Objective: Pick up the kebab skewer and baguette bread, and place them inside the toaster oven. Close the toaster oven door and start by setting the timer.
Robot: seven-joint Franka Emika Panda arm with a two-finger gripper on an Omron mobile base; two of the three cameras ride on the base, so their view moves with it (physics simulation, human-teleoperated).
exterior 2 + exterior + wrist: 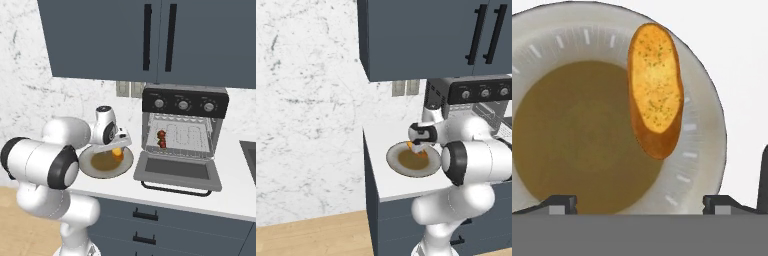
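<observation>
Golden loaf point(655, 90) lies on the plate's point(704, 150) rim; my gripper point(640, 202) hovers wide open, empty (skewer point(161, 138) already in oven point(182, 125)): I'd centre, then descend.

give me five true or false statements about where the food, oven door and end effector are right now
1. The kebab skewer lies inside the toaster oven. True.
2. The toaster oven door is shut. False: it is folded down open.
3. The baguette bread sits on the plate. True.
4. The end effector is clamped on the baguette bread. False: it is open above the plate.
5. The baguette bread is in the oven. False: it is on the plate.
</observation>
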